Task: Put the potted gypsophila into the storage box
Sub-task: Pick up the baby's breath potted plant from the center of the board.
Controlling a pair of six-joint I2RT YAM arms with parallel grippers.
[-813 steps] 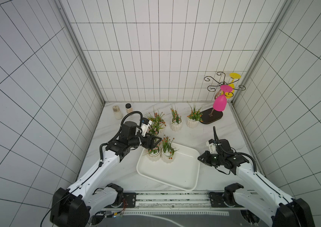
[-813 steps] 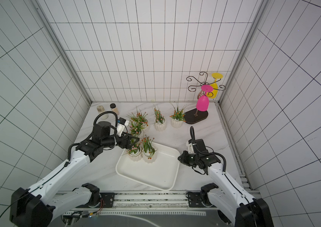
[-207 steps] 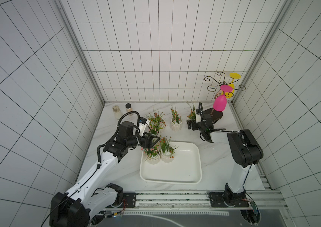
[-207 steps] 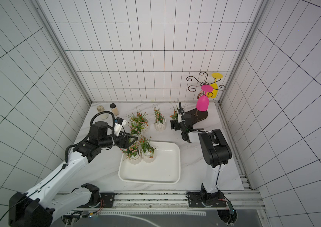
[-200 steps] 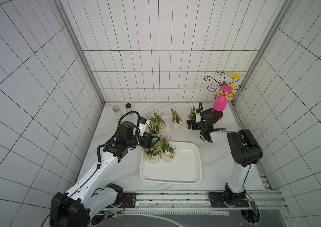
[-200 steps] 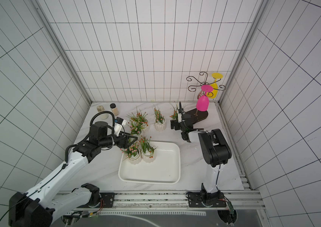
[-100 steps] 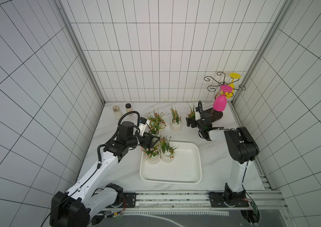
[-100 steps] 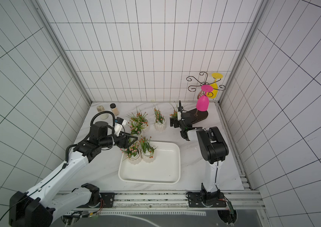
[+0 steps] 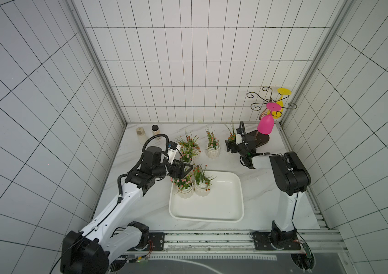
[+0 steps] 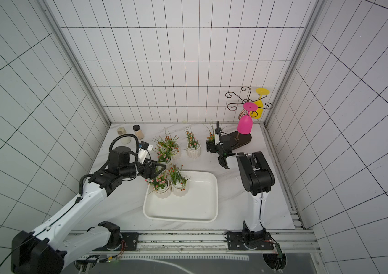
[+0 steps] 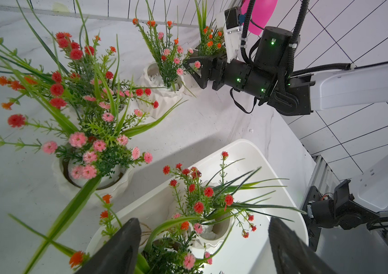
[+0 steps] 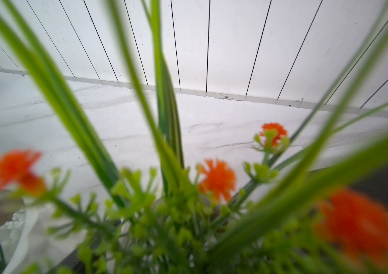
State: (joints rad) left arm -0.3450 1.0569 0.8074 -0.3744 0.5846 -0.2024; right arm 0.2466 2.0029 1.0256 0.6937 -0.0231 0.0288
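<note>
The storage box (image 9: 214, 213) (image 10: 190, 208) is a white tray at the front middle. Two potted gypsophila (image 9: 184, 191) (image 9: 202, 189) stand in its far left corner. My left gripper (image 9: 184, 169) (image 10: 158, 170) (image 11: 204, 223) hangs open over the left one, its flowers between the fingers. Four more pots (image 9: 213, 151) (image 9: 189, 148) (image 11: 88, 180) stand behind the box. My right gripper (image 9: 229, 147) (image 10: 209, 147) (image 11: 191, 70) has its jaws either side of the back-right pot (image 9: 231, 136) (image 12: 216, 175). Whether they press on it is hidden by foliage.
Two lidded jars (image 9: 140, 135) (image 9: 156, 131) stand at the back left. A wire rack on a dark oval base (image 9: 260, 141) holds a pink glass (image 9: 266, 124) and a yellow glass (image 9: 282, 102), right beside my right gripper. Tiled walls close three sides.
My right arm came from the front right to the back-right pot and edged a little further onto it in the last second. The box now lies straighter. My left arm has not moved.
</note>
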